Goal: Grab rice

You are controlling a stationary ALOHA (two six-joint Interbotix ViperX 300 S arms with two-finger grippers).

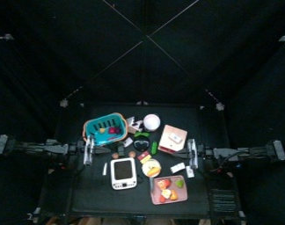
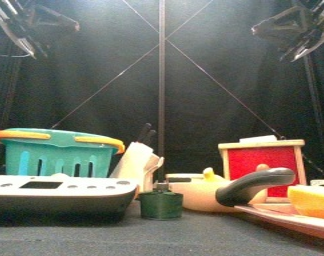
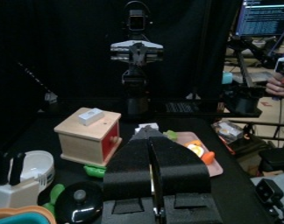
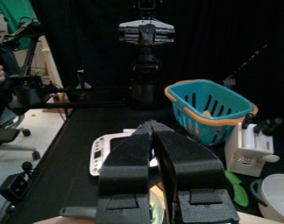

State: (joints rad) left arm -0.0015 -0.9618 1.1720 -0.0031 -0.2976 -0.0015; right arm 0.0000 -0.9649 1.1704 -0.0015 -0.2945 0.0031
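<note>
The rice (image 1: 173,138) is a small white block on top of a wooden box with a red front, lying right of the table's middle. In the front view the box (image 2: 262,160) stands at the right, showing its red side. In the left wrist view the box carries the rice on top. My left gripper (image 1: 89,151) rests at the table's left edge, its jaws shut and empty (image 3: 154,142). At the right edge, close beside the box, my right gripper (image 1: 194,151) is also shut and empty (image 4: 154,133).
A teal basket (image 1: 104,130) with fruit and a white bowl (image 1: 151,121) stand at the back. A white toy cooktop (image 1: 122,173) and a tray (image 1: 156,197) of food lie in front. A person's hand (image 3: 279,84) shows beyond the curtains.
</note>
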